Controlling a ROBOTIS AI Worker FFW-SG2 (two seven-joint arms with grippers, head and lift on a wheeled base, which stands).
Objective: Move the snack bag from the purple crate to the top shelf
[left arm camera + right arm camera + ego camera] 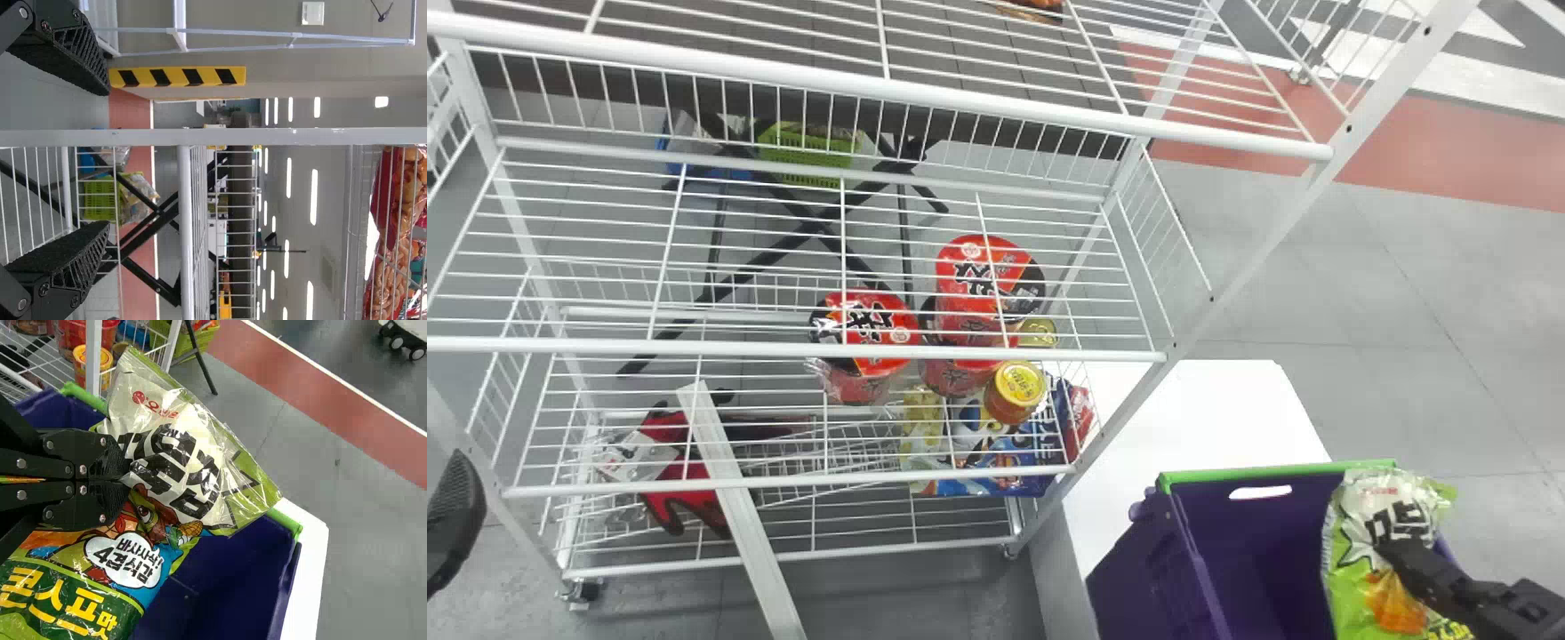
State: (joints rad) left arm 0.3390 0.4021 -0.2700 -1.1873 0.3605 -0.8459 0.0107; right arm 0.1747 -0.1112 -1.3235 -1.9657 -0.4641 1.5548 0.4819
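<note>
the snack bag (180,460) is clamped between the closed fingers of the right gripper (125,479), at the mouth of the purple crate (1254,542); whether its lower end is free of the crate cannot be told, so lift straight up until the whole bag should pass the green rim (1280,472). hold the pinch firm but do not crush the contents, then raise the bag above the front rail of the top shelf (871,87) before moving inward, giving the white post (1272,231) a wide berth so the loose film does not snag.
</note>
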